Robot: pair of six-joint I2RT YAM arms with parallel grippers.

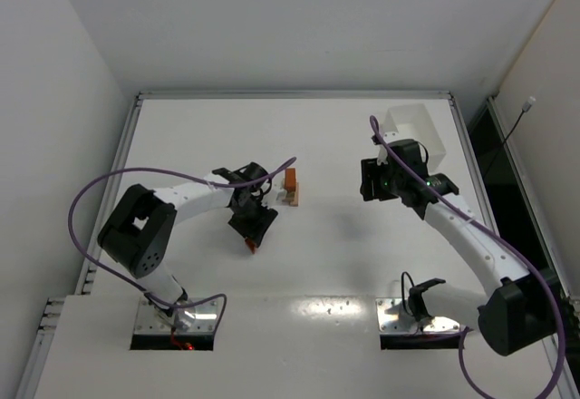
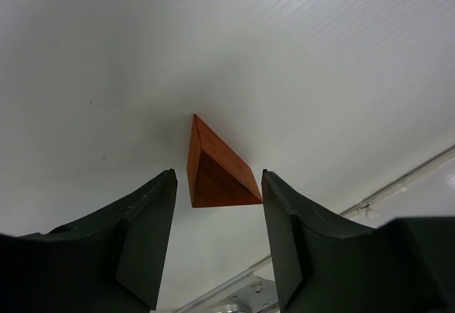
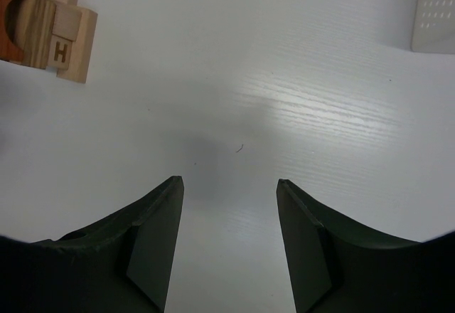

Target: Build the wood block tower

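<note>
Two arms: both reach over one white table (image 1: 344,263).
Room: plain white walls left, far and right.
Table: flat, with a metal rim; a white bin (image 1: 419,131) sits far right.
Left gripper (image 1: 253,228): jaws apart, one each side of a red wedge (image 2: 217,178), not squeezing it.
Right gripper (image 3: 229,185): jaws apart over bare table, holding nothing.
Wood block tower (image 1: 290,186): mid-table, just right of the left gripper.
</note>
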